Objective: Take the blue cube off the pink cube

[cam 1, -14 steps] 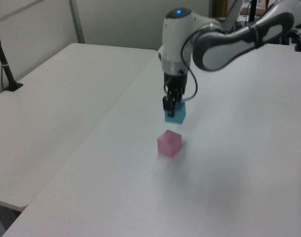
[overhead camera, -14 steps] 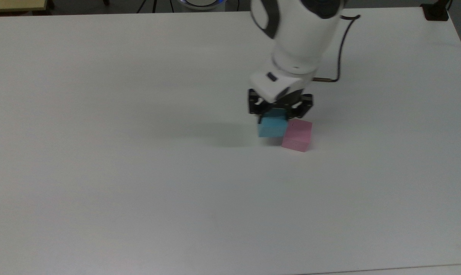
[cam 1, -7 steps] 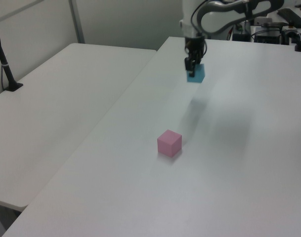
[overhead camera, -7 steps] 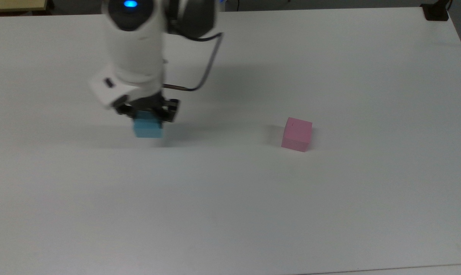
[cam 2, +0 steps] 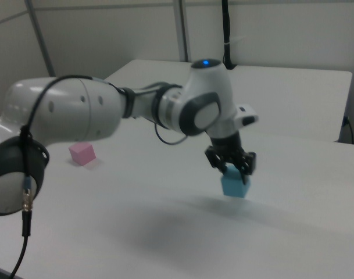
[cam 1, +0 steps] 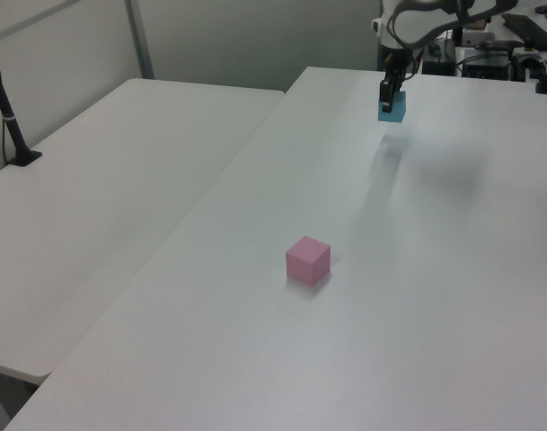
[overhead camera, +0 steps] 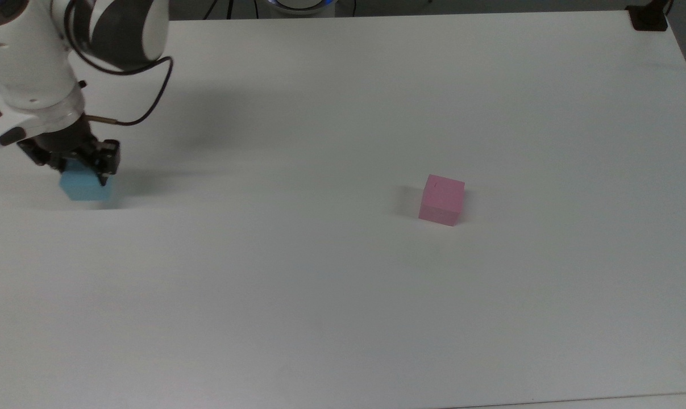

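The gripper (overhead camera: 81, 166) is closed on the blue cube (overhead camera: 84, 187) near the top view's left edge of the white table (overhead camera: 343, 295), well apart from the pink cube (overhead camera: 441, 200), probably so the set-down cannot disturb it.

Blue cube (overhead camera: 84, 188): light sky-blue, plain matte faces. Pink cube (overhead camera: 442, 200): pale pink, tiny dark speck on top face. End effector (overhead camera: 73, 165): black fingers, white housing above. Arm (cam 2: 66, 116): glossy white shells, dark grey joint bands, blue light on top of wrist. Cable (overhead camera: 144, 96): black. Desk (overhead camera: 343, 295): plain white, soft grey shadows. Wall (cam 2: 270, 29) behind: pale grey-green.
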`<act>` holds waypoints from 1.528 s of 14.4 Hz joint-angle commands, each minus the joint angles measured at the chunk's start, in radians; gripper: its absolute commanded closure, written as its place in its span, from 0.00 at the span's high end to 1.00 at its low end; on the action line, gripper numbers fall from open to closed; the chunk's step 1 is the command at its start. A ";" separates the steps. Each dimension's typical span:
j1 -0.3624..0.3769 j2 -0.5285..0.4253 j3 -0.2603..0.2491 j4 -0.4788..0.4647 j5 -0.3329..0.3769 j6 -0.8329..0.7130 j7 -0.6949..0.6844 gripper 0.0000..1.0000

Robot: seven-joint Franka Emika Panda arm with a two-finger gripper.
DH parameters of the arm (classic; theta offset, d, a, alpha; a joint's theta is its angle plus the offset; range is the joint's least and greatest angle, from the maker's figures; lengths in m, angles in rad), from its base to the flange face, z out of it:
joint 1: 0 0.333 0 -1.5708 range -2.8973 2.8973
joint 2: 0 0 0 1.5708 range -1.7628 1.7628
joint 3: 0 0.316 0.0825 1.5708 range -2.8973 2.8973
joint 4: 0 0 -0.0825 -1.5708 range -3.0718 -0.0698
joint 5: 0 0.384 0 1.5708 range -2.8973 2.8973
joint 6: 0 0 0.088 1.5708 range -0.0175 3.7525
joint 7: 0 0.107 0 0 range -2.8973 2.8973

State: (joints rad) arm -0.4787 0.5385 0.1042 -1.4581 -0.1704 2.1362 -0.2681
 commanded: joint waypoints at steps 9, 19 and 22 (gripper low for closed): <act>-0.040 0.016 -0.011 -0.018 0.000 0.133 -0.036 1.00; 0.354 -0.323 -0.011 -0.054 0.064 -0.341 0.346 1.00; 0.462 -0.437 -0.034 -0.079 0.110 -0.458 0.363 1.00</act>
State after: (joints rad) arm -0.0913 0.2178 0.1094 -1.4555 -0.1133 1.7251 0.0713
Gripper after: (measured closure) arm 0.000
